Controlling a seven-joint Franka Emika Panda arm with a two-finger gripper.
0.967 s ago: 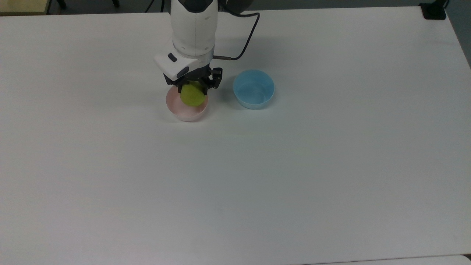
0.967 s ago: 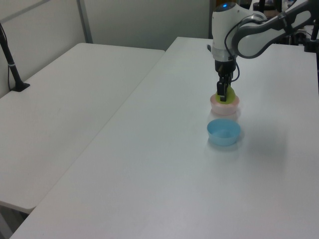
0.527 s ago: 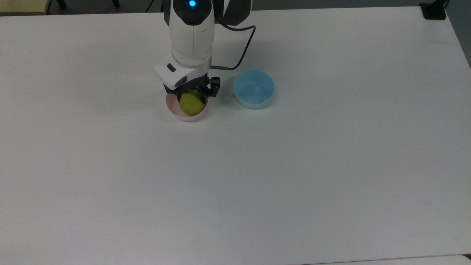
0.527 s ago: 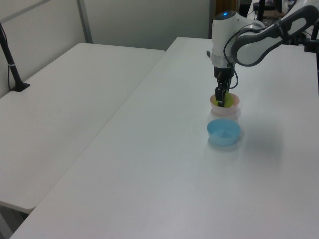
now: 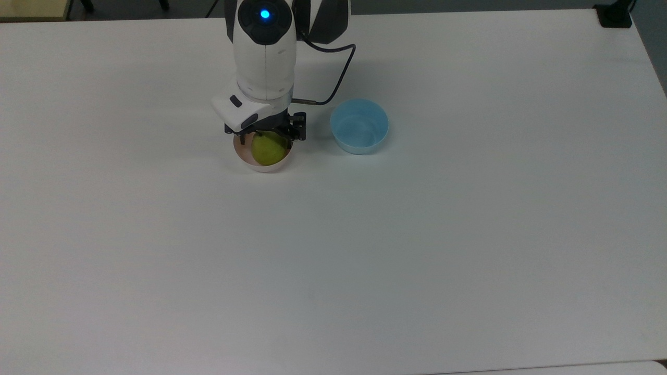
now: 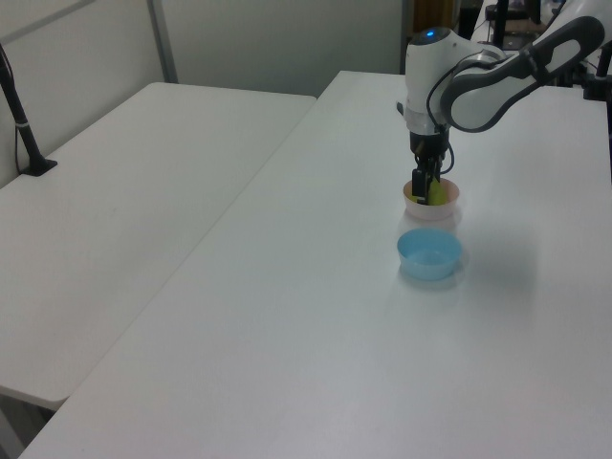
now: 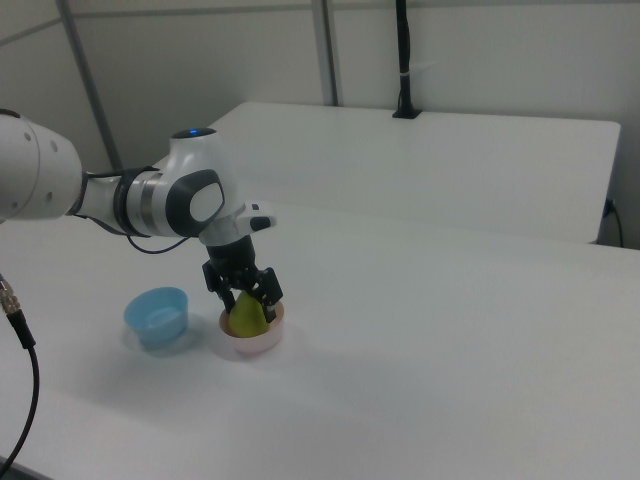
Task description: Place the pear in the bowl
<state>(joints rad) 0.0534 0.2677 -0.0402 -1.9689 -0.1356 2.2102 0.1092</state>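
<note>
The yellow-green pear sits inside the pale pink bowl, with its dark stem pointing toward the top view's upper left. My gripper hangs just over the bowl, and its black fingers stand spread on either side of the pear's narrow top. In the right view the gripper straddles the tip of the pear, which rests in the bowl. The left view shows the gripper reaching down into the bowl, with the pear just behind its fingers.
A light blue bowl of the same size stands close by, on the top view's right of the pink one. Both bowls rest on a wide white table. A black cable loops from the wrist.
The gripper has come down with the pear from above the pink bowl into it. The pear now lies lower in the bowl, and the fingers stand wider around its top.
</note>
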